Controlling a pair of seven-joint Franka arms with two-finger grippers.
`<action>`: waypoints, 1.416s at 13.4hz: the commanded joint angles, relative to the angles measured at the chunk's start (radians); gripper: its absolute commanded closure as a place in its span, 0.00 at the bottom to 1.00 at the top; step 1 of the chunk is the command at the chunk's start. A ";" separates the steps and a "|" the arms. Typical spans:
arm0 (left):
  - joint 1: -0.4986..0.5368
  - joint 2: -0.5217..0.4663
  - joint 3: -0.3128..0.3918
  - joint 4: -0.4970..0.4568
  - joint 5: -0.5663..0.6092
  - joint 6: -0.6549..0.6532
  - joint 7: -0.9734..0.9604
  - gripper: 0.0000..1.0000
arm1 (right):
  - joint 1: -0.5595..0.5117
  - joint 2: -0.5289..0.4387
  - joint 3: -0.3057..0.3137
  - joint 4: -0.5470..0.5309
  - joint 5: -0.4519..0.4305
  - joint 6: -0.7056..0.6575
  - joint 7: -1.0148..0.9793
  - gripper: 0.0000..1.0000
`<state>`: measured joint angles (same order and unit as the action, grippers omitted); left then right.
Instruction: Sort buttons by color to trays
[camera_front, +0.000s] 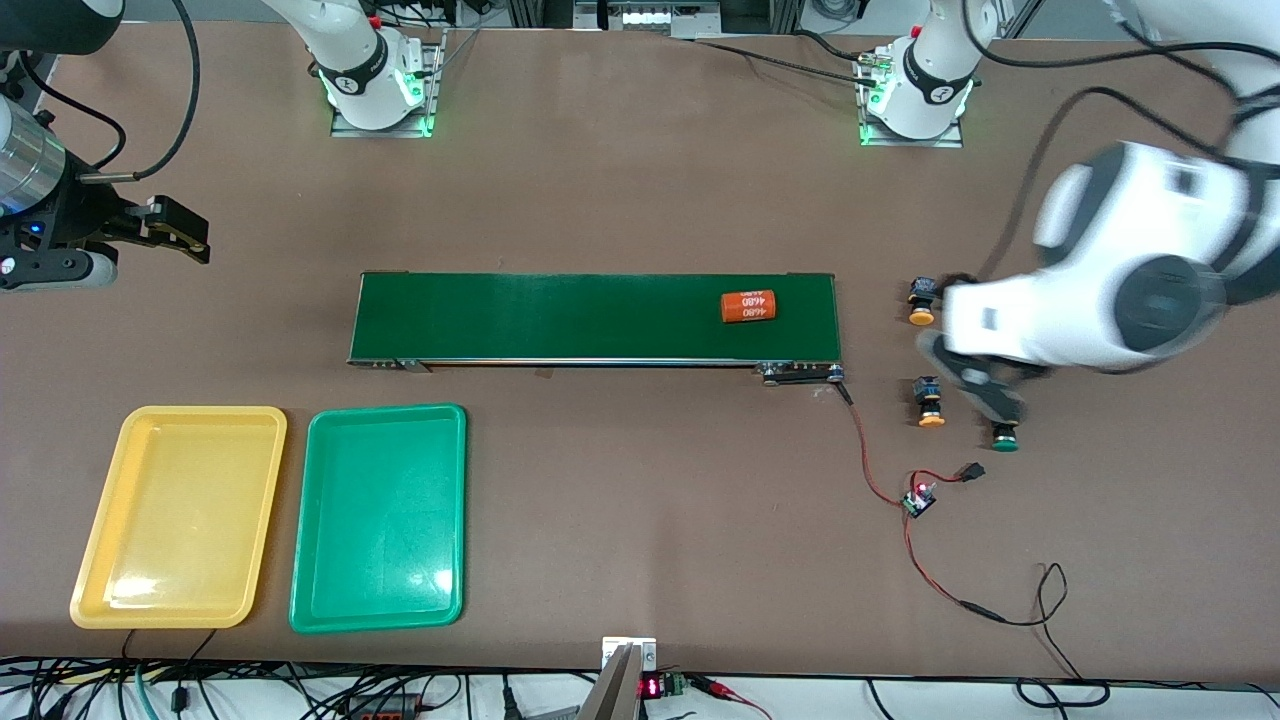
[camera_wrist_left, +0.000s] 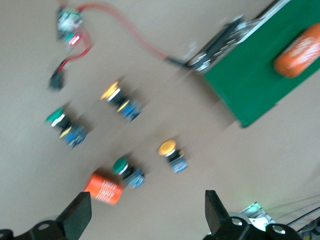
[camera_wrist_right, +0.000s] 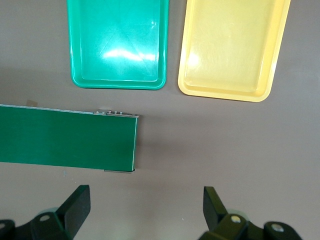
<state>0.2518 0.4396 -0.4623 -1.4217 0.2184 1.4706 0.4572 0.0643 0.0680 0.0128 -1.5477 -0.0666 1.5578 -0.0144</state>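
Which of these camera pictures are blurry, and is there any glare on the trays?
Front view: the left arm is smeared. Left wrist view: all blurred, buttons soft. Right wrist view: sharp, with white glare on the green tray and fainter on the yellow tray.

An orange cylinder (camera_front: 748, 306) lay on its side on the green conveyor belt (camera_front: 560, 318), and its white print read "4680" on two lines, seen upside down from the front camera. A second orange cylinder (camera_wrist_left: 103, 188) on the table also carried white print, too blurred to read. A small red lit display (camera_front: 651, 687) at the table's near edge showed marks that could not be made out.
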 joint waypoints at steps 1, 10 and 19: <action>-0.009 0.037 0.028 0.093 0.047 -0.041 -0.031 0.00 | 0.003 -0.002 -0.001 0.008 -0.015 -0.004 -0.009 0.00; -0.184 0.030 0.370 -0.016 -0.040 0.243 -0.417 0.00 | 0.003 -0.002 -0.001 0.008 -0.015 -0.007 -0.009 0.00; -0.160 0.048 0.442 -0.422 -0.076 0.801 -0.344 0.00 | 0.005 -0.002 -0.001 0.008 -0.013 -0.002 -0.009 0.00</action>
<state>0.0943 0.4909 -0.0242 -1.8100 0.1677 2.2499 0.0829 0.0646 0.0680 0.0124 -1.5476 -0.0680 1.5578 -0.0144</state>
